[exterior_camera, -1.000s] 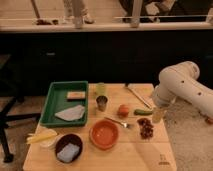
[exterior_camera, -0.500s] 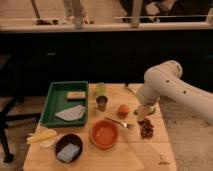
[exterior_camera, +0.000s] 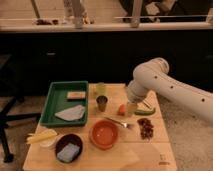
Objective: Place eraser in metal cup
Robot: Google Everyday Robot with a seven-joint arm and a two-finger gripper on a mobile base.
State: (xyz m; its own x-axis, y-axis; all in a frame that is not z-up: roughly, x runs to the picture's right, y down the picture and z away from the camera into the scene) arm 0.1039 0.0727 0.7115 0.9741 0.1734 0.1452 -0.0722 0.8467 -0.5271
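The eraser (exterior_camera: 76, 95), a small tan block, lies flat at the back of the green tray (exterior_camera: 50, 107). The metal cup (exterior_camera: 102, 103), small and dark grey, stands upright just right of the tray, in front of a pale yellow-green cup (exterior_camera: 101, 89). My white arm reaches in from the right. Its gripper (exterior_camera: 131, 107) hangs well above the table to the right of the metal cup, near an orange fruit (exterior_camera: 122, 109) in the view. The gripper is open, holds nothing, and is well away from the eraser.
A grey cloth (exterior_camera: 70, 114) lies in the tray's front. An orange bowl (exterior_camera: 104, 134), a fork (exterior_camera: 117, 121), dark grapes (exterior_camera: 146, 128) and a green item (exterior_camera: 145, 110) crowd the table's middle and right. A black bowl with a blue sponge (exterior_camera: 68, 148) and yellow bananas (exterior_camera: 42, 136) sit front left.
The arm has swung left across the table, carrying the gripper from the right edge toward the middle, near the orange fruit. The objects have not moved.
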